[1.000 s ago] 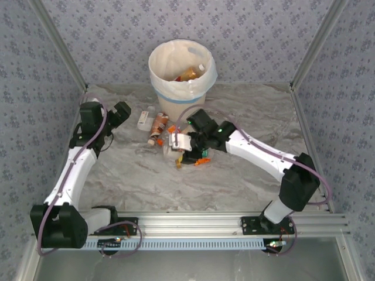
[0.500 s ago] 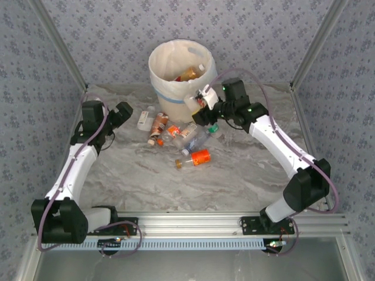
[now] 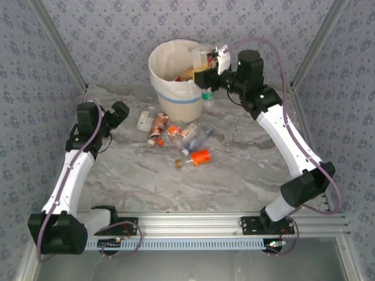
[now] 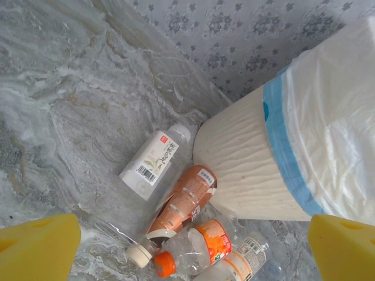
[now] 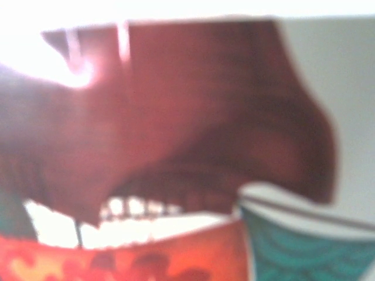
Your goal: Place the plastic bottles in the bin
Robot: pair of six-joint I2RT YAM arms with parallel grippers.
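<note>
While the right pincer [image 3: 204,75] hangs at the right side of the bin's rim, it is clamped on a clear plastic bottle [image 3: 199,58] whose pale body rises above the fingers, over the bag-lined mouth. A green label band shows below them, outside the wall. It probably belongs to the same bottle, though the top view is too small to be sure. The right wrist view is a blur of red-brown, with an orange label [image 5: 117,257] and a teal patch [image 5: 304,246] close against the lens.

The bin [image 3: 167,88], cream with a pale blue band [image 3: 176,100], stands at the far edge of the counter [image 3: 246,175], about midway along it. An orange bottle [image 3: 187,74] lies inside.

Near the counter's left edge the left pincer [image 3: 121,111] has its jaws spread wide and holds nothing. Its yellow pads [image 4: 38,246] sit in the lower corners of its wrist view. Between them, close to the bin's foot, lie a white barcoded bottle [image 4: 153,161], a brown-orange bottle [image 4: 181,208] and an orange-capped clear bottle [image 4: 193,249]. Nearer the counter's middle an orange-wrapped bottle [image 3: 200,157] lies apart from that cluster.
</note>
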